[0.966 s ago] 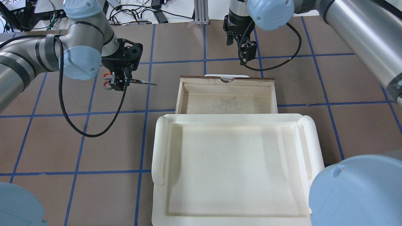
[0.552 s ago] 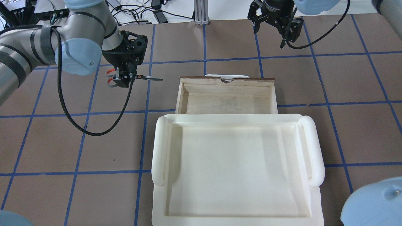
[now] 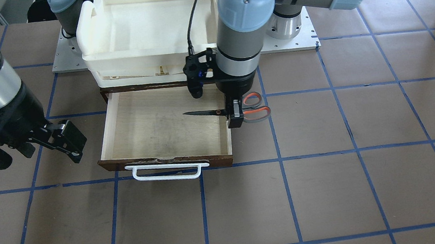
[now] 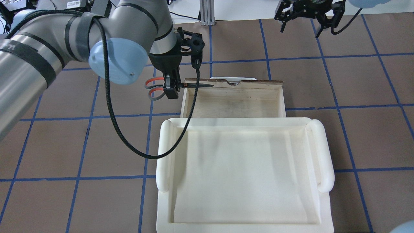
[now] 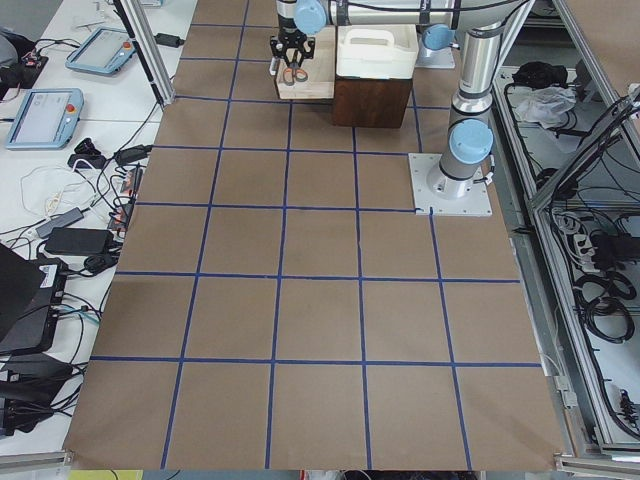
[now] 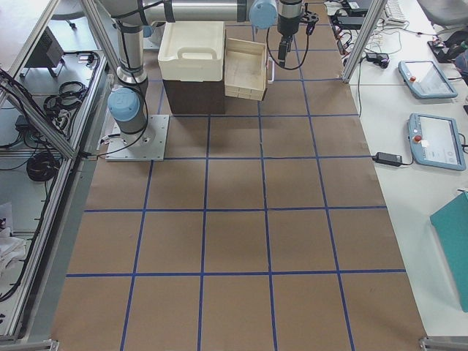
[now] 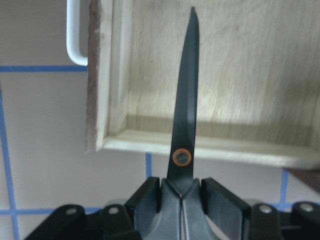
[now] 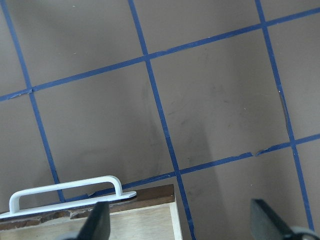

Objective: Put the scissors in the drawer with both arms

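Note:
My left gripper is shut on the scissors near their pivot and holds them level above the open drawer. The dark blades reach over the drawer's left wall and its pale inside; the orange-lined loops stay outside it. The front view shows the same: gripper, scissors, drawer with its white bar handle. The left wrist view shows the blades over the drawer wall. My right gripper is open and empty, beyond the drawer front; it also shows in the right wrist view.
A cream-white plastic tray sits on top of the cabinet behind the open drawer, also in the front view. Brown table with blue tape lines lies all around. My right gripper hangs beside the drawer's other side.
My left gripper carried the scissors right, from over the bare table to the drawer's left wall. My right gripper moved farther right and away from the drawer front.

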Robot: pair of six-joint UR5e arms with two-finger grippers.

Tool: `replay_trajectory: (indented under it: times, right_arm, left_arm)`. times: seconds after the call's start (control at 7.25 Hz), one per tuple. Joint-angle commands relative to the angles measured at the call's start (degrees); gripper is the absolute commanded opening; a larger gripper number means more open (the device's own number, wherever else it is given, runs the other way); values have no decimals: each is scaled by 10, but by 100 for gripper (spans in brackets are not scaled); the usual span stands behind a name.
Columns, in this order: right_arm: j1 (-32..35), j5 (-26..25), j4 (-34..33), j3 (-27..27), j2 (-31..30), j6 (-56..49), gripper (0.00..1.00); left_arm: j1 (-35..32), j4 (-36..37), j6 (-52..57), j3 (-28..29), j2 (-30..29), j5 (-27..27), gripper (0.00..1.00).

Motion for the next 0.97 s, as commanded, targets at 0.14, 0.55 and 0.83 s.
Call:
replay_trajectory:
  times: [0.14,0.55,0.83]
  right_arm:
    - [-24,9,-4,3,-9,-27,100]
    - [-24,-13,-5,8,-9,-27,100]
    - [-24,-19,-5,8,-10,-27,100]
  left_arm:
    - [-51,6,-67,-2,-24,-29,0]
    - [-55,36,-86,-4,-47,-49,0]
    - [-79,52,-85,-4,-63,-44,0]
